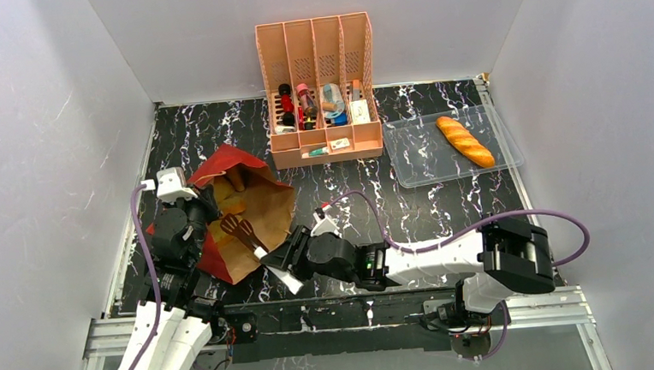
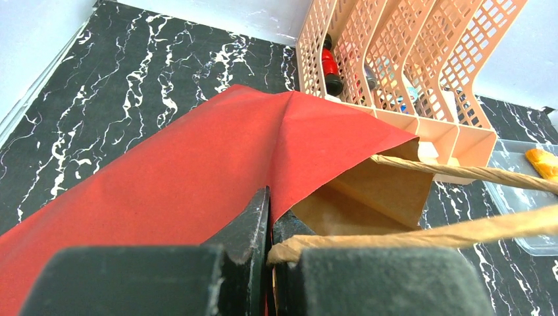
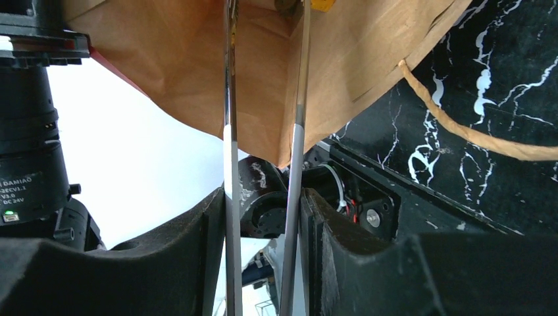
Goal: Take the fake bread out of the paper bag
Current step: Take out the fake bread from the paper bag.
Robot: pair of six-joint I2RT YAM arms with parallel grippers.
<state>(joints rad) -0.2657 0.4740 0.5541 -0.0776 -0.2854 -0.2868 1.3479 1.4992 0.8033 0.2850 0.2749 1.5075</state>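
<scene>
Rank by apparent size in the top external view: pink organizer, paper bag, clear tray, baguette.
1. pink organizer, clearly the largest.
2 and 3. paper bag and clear tray look about alike. The left arm hides part of the bag, so these two are not ranked.
4. baguette, the smallest.

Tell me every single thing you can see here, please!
paper bag: one, brown and red, lying at the table's left
tongs: one pair, metal with dark slotted heads, reaching into the bag's mouth
baguette: one, golden, in the clear tray
clear tray: one, see-through, far right
organizer: one, pink, back middle
small bottles and boxes: several, mixed colours, in the organizer's slots
table: one, black with white veins
left gripper: one, black, shut on the bag's edge
right gripper: one, black, shut on the tongs
</scene>
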